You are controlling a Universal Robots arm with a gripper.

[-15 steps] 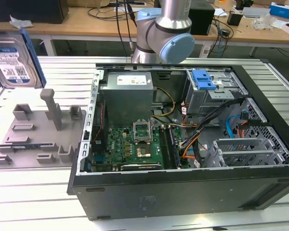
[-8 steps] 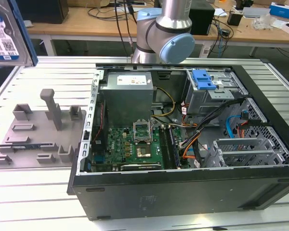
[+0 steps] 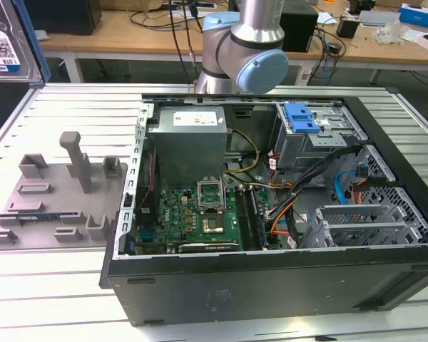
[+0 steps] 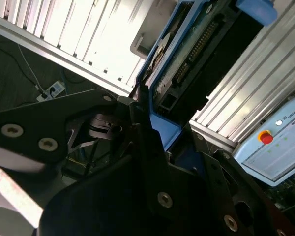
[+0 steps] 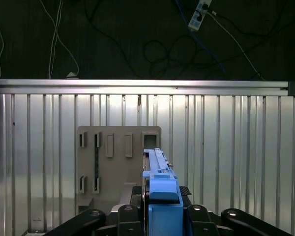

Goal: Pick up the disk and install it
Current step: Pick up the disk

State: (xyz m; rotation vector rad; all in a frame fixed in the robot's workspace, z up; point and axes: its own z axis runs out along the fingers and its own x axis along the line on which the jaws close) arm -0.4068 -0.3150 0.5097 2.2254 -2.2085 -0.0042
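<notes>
Gripper (image 5: 160, 205) of mine grips flat silver blue-framed metal disk (image 5: 156, 164). Open black PC case (image 3: 271, 285) holds green motherboard (image 3: 192, 214), grey PSU box (image 3: 189, 142). Disk stands edge-on betw. my jaws.

The disk (image 3: 1, 43) has a blue frame and a blue-and-white printed label; the fingers (image 5: 199, 216) are black. The table (image 3: 57, 114) is silver with straight ribs. The case (image 3: 271, 285) is black, with a green board (image 3: 200, 214) and a blue latch (image 3: 300, 117) inside it; beside the case lies a grey plate (image 3: 50, 192).
</notes>
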